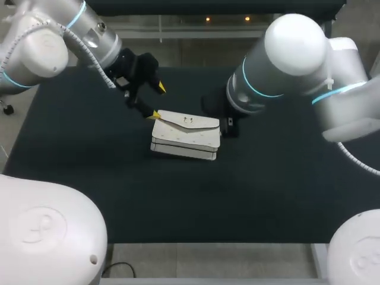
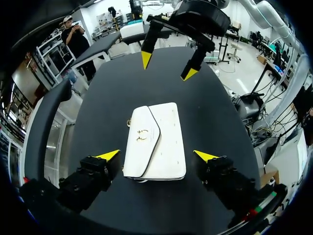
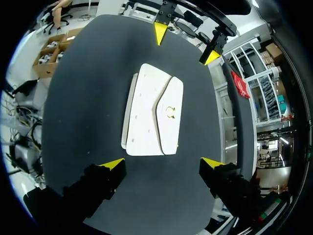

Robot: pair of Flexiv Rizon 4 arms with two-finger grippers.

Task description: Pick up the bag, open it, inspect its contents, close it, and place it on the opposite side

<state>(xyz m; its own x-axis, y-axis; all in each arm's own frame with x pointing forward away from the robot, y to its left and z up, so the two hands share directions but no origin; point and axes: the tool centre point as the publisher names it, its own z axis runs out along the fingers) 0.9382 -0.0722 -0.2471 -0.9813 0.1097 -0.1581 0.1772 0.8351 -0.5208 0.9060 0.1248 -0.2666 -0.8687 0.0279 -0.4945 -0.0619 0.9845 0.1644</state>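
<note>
**Bag flat on table, both pincers wide**

Black table [image 1: 267, 196] stretched out under and all round the bag [image 1: 186, 136]. My left arm [image 1: 53, 41] came in to the bag's left end and my right arm [image 1: 297, 65] to its right end. The white bag lay flat, flap [image 2: 139, 156] down, between the two pincers. The left gripper [image 2: 156, 156] stood wide open, above the bag's near end; contact could not be told. The right gripper [image 3: 163, 163] also stood wide open, just short of the bag's other end, holding nothing. A small gold clasp [image 2: 142, 134] sat on the flap.
</note>
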